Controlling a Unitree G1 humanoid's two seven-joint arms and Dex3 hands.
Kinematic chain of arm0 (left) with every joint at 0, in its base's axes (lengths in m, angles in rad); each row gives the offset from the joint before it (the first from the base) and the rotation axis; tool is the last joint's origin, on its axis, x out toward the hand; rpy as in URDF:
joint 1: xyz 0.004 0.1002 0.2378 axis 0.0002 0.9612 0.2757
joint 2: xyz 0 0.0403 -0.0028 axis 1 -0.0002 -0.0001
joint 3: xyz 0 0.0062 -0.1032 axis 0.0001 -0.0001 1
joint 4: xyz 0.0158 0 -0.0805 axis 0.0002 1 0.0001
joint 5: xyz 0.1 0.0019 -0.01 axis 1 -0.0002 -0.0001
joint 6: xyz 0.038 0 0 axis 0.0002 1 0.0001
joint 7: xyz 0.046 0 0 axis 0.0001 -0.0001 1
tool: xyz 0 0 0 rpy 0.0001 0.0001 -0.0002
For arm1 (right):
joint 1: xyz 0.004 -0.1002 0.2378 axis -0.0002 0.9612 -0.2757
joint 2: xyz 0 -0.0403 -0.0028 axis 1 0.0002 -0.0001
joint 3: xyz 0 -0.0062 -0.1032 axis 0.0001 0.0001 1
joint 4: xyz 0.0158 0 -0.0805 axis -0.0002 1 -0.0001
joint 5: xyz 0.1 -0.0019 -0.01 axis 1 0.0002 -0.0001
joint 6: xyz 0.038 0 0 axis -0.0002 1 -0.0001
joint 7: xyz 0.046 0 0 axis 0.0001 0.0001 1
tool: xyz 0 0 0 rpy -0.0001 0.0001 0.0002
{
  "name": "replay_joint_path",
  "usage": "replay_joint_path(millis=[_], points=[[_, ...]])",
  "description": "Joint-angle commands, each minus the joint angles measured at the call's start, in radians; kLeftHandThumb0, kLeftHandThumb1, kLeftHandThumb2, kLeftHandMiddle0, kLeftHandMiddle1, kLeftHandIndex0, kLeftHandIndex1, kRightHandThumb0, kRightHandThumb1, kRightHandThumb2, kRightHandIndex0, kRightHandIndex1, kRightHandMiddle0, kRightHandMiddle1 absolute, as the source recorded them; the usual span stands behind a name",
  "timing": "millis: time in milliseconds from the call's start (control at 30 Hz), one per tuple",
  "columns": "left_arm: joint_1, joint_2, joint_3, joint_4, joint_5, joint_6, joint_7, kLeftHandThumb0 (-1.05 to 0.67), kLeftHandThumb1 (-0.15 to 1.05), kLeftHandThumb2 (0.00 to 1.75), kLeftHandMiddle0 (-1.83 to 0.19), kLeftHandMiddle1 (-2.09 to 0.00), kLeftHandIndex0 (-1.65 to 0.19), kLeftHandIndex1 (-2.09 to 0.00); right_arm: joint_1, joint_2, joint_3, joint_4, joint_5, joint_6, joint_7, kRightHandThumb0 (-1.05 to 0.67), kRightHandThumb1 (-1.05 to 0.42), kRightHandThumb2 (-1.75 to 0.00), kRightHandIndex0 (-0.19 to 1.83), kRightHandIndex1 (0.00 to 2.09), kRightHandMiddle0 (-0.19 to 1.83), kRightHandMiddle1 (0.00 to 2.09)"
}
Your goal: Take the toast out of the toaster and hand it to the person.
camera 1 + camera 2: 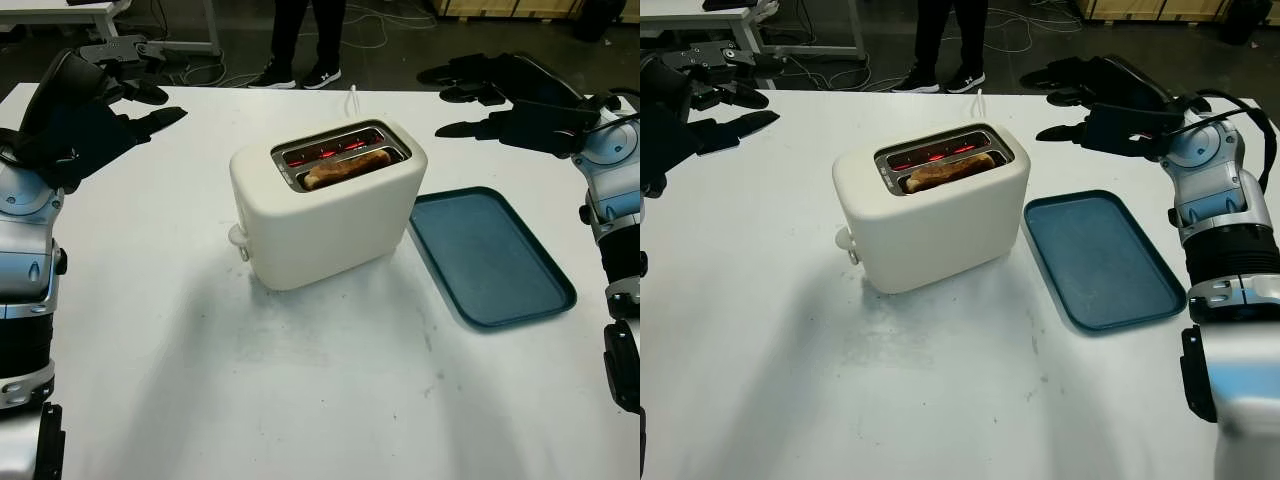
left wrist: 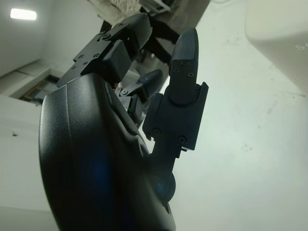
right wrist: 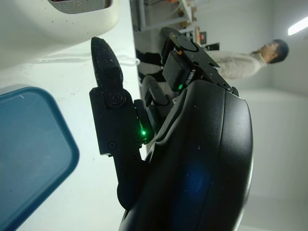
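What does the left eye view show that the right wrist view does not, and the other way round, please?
Left eye view: the toast in the toaster's near slot, the open left hand over the table's far-left corner. Right wrist view: a person's upper body beyond the table. Both: the toaster, blue tray, table, and open right hand.

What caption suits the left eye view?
Toast sits in the toaster beside a blue tray; both open hands, left and right, hover above.

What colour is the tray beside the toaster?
Dark teal blue; the tray shows best in the left eye view.
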State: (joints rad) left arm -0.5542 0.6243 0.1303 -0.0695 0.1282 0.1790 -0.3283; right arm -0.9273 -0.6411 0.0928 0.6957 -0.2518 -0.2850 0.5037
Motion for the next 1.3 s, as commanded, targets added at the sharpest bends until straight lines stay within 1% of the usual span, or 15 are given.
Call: replay_joint_path(millis=[0,167,233,367,500,567,667,733,900,967,1100,1267], points=[[0.001,0.012,0.004,0.002,0.003,-0.009,-0.001,-0.47,0.92,0.16,-0.42,-0.88,-0.59,-0.38,-0.019,0.003,0.0,0.002,0.009,-0.005,0.003,-0.46,-0.92,-0.01,0.59,0.02,0.55,0.01],[0.003,0.013,0.005,-0.008,0.008,0.003,0.001,-0.44,0.92,0.16,-0.42,-0.88,-0.59,-0.39,-0.022,0.006,-0.001,0.012,0.011,-0.01,0.004,-0.47,-0.92,0.0,0.59,0.02,0.55,0.01],[0.006,0.009,0.008,-0.011,0.002,0.012,0.0,-0.44,0.92,0.16,-0.41,-0.88,-0.58,-0.38,-0.022,0.007,-0.002,0.018,0.013,-0.014,0.005,-0.49,-0.92,-0.01,0.59,0.02,0.55,0.01],[0.004,-0.001,0.013,-0.02,-0.014,0.04,-0.002,-0.45,0.92,0.16,-0.4,-0.87,-0.58,-0.38,-0.019,0.004,0.002,0.01,0.006,-0.005,0.003,-0.46,-0.92,-0.01,0.58,0.01,0.55,0.0],[0.005,-0.004,0.013,-0.026,-0.018,0.056,0.0,-0.46,0.92,0.16,-0.39,-0.87,-0.58,-0.38,-0.019,0.005,0.001,0.013,0.007,-0.007,0.004,-0.48,-0.92,-0.01,0.58,0.01,0.54,0.0],[0.005,-0.001,0.011,-0.027,-0.017,0.055,0.0,-0.46,0.92,0.17,-0.39,-0.87,-0.58,-0.38,-0.021,0.005,0.002,0.016,0.008,-0.009,0.007,-0.51,-0.92,-0.02,0.58,0.01,0.54,0.0],[0.006,0.007,0.006,-0.027,-0.008,0.043,0.0,-0.46,0.92,0.17,-0.39,-0.87,-0.58,-0.38,-0.018,0.004,0.0,0.006,0.009,-0.005,0.007,-0.49,-0.92,-0.02,0.59,0.01,0.54,0.0],[0.005,0.015,0.003,-0.018,-0.001,0.02,-0.003,-0.43,0.92,0.17,-0.4,-0.88,-0.58,-0.38,-0.017,0.003,0.0,0.003,0.008,-0.005,0.006,-0.49,-0.92,-0.03,0.59,0.01,0.54,0.0],[0.012,0.009,0.003,-0.004,-0.011,0.019,-0.016,-0.34,0.92,0.15,-0.4,-0.88,-0.56,-0.38,-0.014,0.01,-0.001,0.029,0.007,-0.024,-0.011,-0.49,-0.92,-0.02,0.6,0.02,0.56,0.01],[0.017,0.0,0.005,0.0,-0.02,0.022,-0.019,-0.39,0.92,0.14,-0.41,-0.89,-0.57,-0.38,-0.014,0.014,0.005,0.033,-0.001,-0.015,-0.017,-0.53,-0.92,-0.02,0.59,0.01,0.55,0.01],[0.021,0.006,0.003,0.007,-0.013,0.005,-0.019,-0.44,0.92,0.16,-0.43,-0.91,-0.58,-0.4,-0.013,0.013,0.009,0.028,-0.011,-0.005,-0.026,-0.55,-0.92,-0.01,0.59,0.01,0.56,0.01],[0.018,0.009,0.007,0.005,-0.01,0.01,-0.016,-0.44,0.92,0.15,-0.4,-0.91,-0.57,-0.39,-0.009,0.012,-0.005,0.025,0.017,-0.008,-0.012,-0.5,-0.92,-0.01,0.58,0.01,0.55,0.0]])
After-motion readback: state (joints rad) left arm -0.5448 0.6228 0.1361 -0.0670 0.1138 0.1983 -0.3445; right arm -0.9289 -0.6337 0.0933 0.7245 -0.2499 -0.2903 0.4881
